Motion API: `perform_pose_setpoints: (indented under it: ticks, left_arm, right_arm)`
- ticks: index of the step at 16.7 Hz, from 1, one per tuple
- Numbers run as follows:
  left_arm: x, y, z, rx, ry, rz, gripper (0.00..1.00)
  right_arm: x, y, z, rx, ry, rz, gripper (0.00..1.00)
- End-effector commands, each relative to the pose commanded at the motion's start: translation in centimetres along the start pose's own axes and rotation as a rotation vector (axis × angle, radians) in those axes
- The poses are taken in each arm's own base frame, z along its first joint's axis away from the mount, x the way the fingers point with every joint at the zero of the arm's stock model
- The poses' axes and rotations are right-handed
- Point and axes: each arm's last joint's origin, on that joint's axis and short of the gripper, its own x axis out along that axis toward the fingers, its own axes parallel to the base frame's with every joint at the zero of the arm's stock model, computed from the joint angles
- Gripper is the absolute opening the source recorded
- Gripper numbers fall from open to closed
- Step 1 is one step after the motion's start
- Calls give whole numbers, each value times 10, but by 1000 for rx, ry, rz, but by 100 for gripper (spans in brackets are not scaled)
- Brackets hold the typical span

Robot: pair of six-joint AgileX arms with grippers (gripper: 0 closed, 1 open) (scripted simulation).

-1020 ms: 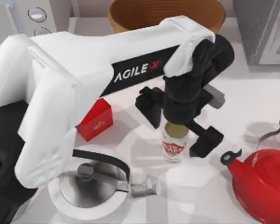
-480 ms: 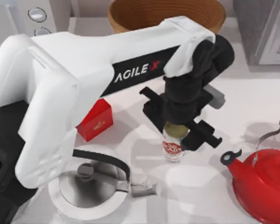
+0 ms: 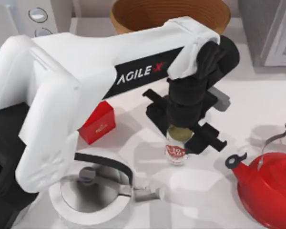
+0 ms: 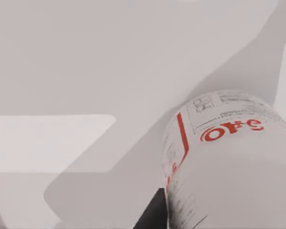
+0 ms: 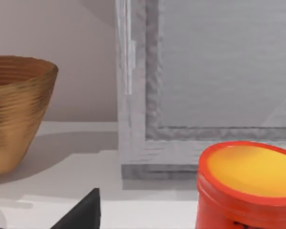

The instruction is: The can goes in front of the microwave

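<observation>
Left hand [image 3: 183, 131]: set down over the can near the middle of the desk, its two black fingers pressed against the can's sides at about 10 and 4 o'clock; it looks clamped on the can
Can [image 3: 177, 151]: upright on the desk [image 3: 219, 191] under the left hand, gold-olive top tucked beneath the wrist, white-and-red label showing below; in the left wrist view the label [image 4: 229, 157] sits close up, with bare desk beyond
Microwave [image 3: 31, 16]: at the desk's 10 o'clock corner, two round dials visible; well apart from the can
Step in hand: judged to be the grasp just secured, with the lift and carry toward 10 o'clock to come
Doing it well: raise straight up first so the can clears the desk without tipping; keep it vertical; the grip looks high on the can, so move gently to keep it from swinging
Path: the red box [image 3: 97, 123] lies between can and microwave, and the silver kettle [image 3: 91, 191] sits at 7 o'clock; carry high enough to pass over the box; the wooden bowl [image 3: 169, 14] at 12 o'clock is close to the arm's own link
Placement: set down on the open strip of desk before the dial panel; release only once the base rests flat
Right hand: fingers' state cannot be told; its wrist view faces the grey appliance [image 5: 205, 86], the bowl and a red pot [image 5: 245, 186]
Red kettle [image 3: 271, 186]: at 4 o'clock, clear of the route
</observation>
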Motion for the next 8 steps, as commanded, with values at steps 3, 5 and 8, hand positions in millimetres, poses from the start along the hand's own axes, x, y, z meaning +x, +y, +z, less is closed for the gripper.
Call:
perform_pose_setpoints:
  ticks: [3, 5, 8]
  left_arm:
    - [0, 0, 0, 0, 0, 0, 0]
    - [0, 0, 0, 0, 0, 0, 0]
    - [-8, 1, 0, 2, 6, 1, 0]
  right_arm:
    - [0, 0, 0, 0, 0, 0, 100]
    - [0, 0, 0, 0, 0, 0, 100]
    - [0, 0, 0, 0, 0, 0, 100]
